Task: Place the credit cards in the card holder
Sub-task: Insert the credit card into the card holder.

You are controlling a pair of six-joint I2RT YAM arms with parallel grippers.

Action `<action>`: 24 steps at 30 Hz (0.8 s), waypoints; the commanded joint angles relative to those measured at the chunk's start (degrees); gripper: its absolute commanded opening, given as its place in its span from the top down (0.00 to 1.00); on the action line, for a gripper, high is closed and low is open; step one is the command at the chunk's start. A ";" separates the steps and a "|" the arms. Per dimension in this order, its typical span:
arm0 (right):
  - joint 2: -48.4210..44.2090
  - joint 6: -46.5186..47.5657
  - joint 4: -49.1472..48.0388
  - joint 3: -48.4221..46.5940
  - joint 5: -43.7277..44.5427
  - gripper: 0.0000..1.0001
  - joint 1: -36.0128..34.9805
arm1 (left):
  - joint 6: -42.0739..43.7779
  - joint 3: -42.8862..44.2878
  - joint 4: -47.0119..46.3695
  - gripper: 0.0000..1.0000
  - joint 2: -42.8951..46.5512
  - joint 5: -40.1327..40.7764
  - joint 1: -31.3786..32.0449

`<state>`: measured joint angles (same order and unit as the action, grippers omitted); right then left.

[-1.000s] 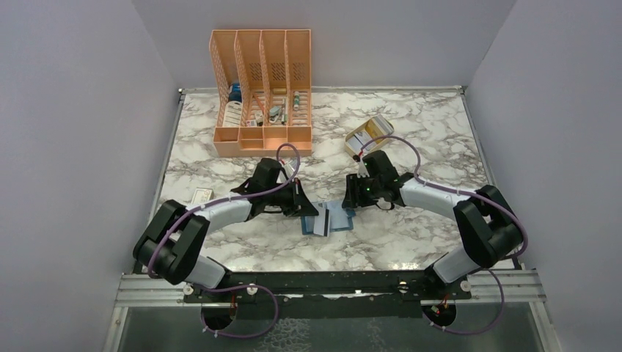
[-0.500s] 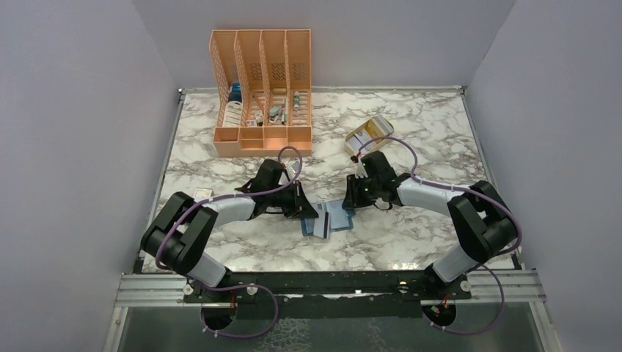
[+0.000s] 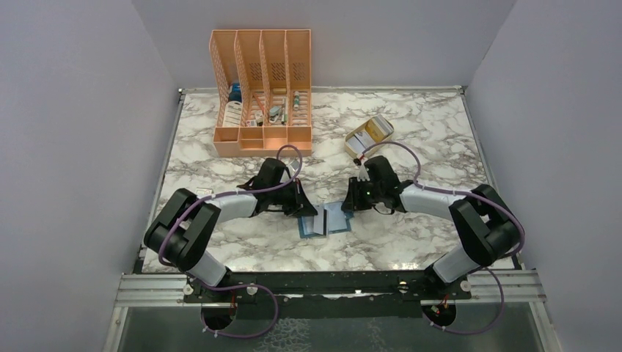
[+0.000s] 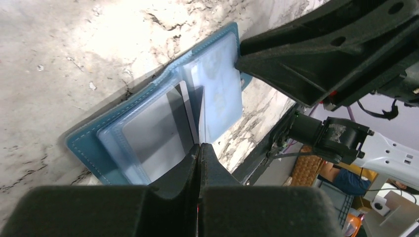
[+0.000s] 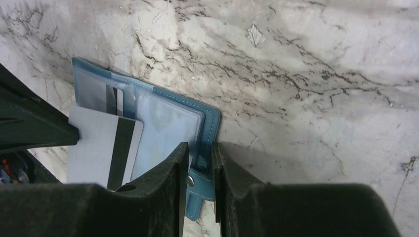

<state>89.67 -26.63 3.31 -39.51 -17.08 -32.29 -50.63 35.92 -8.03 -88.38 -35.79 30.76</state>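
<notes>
Left gripper (image 4: 200,147) clamped on striped credit card (image 5: 99,148), card holder (image 5: 165,121) open beyond fingertips, edge between fingers of right gripper (image 5: 199,148), grip unclear.

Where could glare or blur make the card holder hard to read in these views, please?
Left wrist view: glare washes out the marble table, the left claw is a dark, soft foreground, the card holder is sharp. Right wrist view: the right claw is blurred and underlit, the holder crisp. Top external view: even light, the holder small.
</notes>
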 commanded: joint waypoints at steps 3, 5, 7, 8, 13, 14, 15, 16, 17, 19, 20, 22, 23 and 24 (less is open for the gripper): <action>-3.01 -2.62 1.50 4.31 -1.31 0.77 -0.31 | -0.97 1.12 1.71 1.00 -0.44 3.64 -0.07; -4.00 -2.81 1.16 4.99 -1.73 0.77 -0.31 | -0.64 1.18 1.79 1.00 -0.69 3.86 -0.06; -4.54 -2.94 0.92 5.28 -1.81 0.77 -0.31 | -0.50 1.34 1.62 1.00 -1.38 3.73 -0.05; -4.73 -2.90 0.92 5.36 -1.69 0.77 -0.31 | -0.63 1.36 1.30 1.00 -1.68 3.59 -0.08; -4.57 -2.59 0.56 5.24 -1.29 0.77 -0.27 | -0.57 1.42 0.17 1.00 -2.30 3.40 -0.05; -4.48 -2.51 0.56 5.24 -1.21 0.77 -0.31 | -0.27 1.51 0.28 1.00 -2.46 3.38 -0.06; -4.40 -2.55 0.56 5.32 -1.12 0.78 -0.31 | 0.25 1.64 0.50 1.00 -2.61 3.48 -0.09; -4.27 -2.53 0.56 5.41 -1.11 0.78 -0.29 | 0.86 1.95 0.87 1.00 -2.90 3.61 -0.08; -4.29 -2.49 0.49 5.40 -1.11 0.78 -0.31 | 1.59 2.27 1.45 1.00 -3.24 3.65 -0.01; -4.15 -2.53 0.47 5.40 -1.11 0.78 -0.31 | 3.30 3.20 2.72 1.00 -3.94 3.77 -0.17; -4.17 -2.46 0.47 5.43 -1.11 0.78 -0.31 | 4.29 3.71 3.39 1.00 -4.41 3.79 -0.10; -4.15 -2.37 0.50 5.36 -1.26 0.78 -0.31 | 6.07 5.01 5.42 1.00 -5.36 4.03 -0.18; -4.21 -2.38 0.43 5.39 -1.35 0.78 -0.29 | 6.74 5.49 6.28 1.00 -5.80 4.37 -0.18; -4.10 -2.33 0.38 5.29 -1.41 0.78 -0.30 | 7.26 5.87 6.97 1.00 -6.10 4.74 -0.18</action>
<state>85.60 -29.30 2.94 -35.18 -17.93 -32.29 -48.23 39.18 -5.21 -92.40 -33.82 30.74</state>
